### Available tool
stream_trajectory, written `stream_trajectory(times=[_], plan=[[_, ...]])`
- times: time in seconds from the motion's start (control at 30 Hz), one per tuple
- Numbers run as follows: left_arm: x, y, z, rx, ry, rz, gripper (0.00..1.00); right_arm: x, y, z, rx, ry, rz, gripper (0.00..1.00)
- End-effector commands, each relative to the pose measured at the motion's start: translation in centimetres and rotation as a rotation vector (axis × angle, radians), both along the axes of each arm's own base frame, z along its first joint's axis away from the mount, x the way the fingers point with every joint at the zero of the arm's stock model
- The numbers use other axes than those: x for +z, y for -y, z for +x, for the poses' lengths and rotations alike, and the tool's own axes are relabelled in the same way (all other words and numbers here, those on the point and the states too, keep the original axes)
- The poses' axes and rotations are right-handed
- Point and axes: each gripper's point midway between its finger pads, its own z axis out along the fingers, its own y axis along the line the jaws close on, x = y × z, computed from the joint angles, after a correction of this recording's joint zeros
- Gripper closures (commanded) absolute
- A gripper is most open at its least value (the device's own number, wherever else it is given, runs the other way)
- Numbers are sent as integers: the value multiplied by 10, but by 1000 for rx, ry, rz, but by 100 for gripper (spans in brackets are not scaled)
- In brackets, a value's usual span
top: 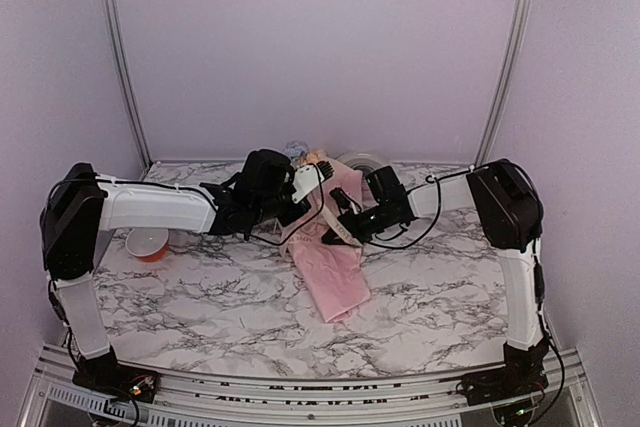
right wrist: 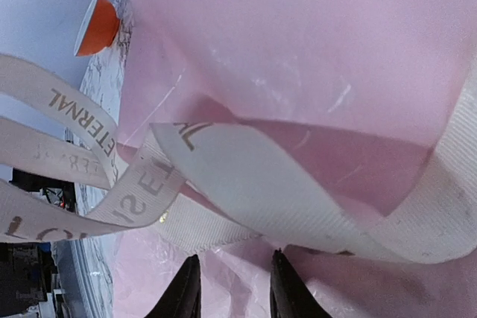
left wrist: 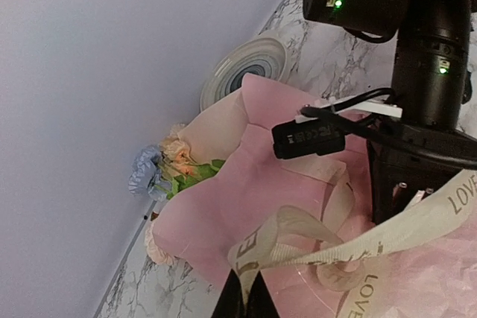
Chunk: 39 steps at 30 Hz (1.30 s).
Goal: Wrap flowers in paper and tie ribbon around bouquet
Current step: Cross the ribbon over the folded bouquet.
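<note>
With the bouquet (top: 335,282) lying on the table (top: 450,297) and the ribbon (right wrist: 253,176) looped slackly over its paper (right wrist: 298,35), the left gripper (left wrist: 240,292), clamped on a ribbon end, should hold tension while the right gripper (right wrist: 232,288), jaws apart and empty, catches the loop without snagging paper.

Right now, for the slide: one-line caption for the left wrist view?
Left gripper pinching the lettered cream ribbon looped over the pink paper bouquet, blooms toward the wall.
</note>
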Motion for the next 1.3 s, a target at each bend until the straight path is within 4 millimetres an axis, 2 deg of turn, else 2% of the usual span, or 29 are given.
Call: stream_trajectory(times=[0.0, 0.17, 0.3, 0.47, 0.57, 0.73, 0.9, 1.0, 1.1, 1.2, 1.27], plan=[[-10, -4, 39, 180, 18, -65, 100, 38, -2, -3, 66, 62, 63, 69], [-57, -12, 57, 271, -38, -42, 100, 43, 0, -8, 84, 72, 58, 69], [-82, -16, 59, 286, -136, -83, 100, 42, 8, -4, 58, 70, 28, 69], [-108, -12, 52, 277, -223, -92, 100, 43, 24, 12, -40, 57, 9, 70], [-122, -10, 49, 268, -262, -89, 100, 45, 41, 28, -129, 54, 3, 72], [-135, -6, 47, 264, -303, -82, 100, 53, 65, 51, -251, 47, 20, 75], [-138, -6, 47, 263, -325, -84, 100, 83, 86, 75, -359, 140, -43, 75], [-143, -4, 46, 262, -349, -93, 100, 91, 99, 82, -422, 166, -93, 75], [-144, 0, 45, 248, -366, -109, 100, 109, 80, 66, -372, 231, -52, 76], [-144, 2, 45, 242, -378, -122, 100, 117, 44, 33, -245, 292, 28, 76], [-142, 3, 47, 237, -388, -139, 100, 116, 27, 18, -202, 291, 99, 76]])
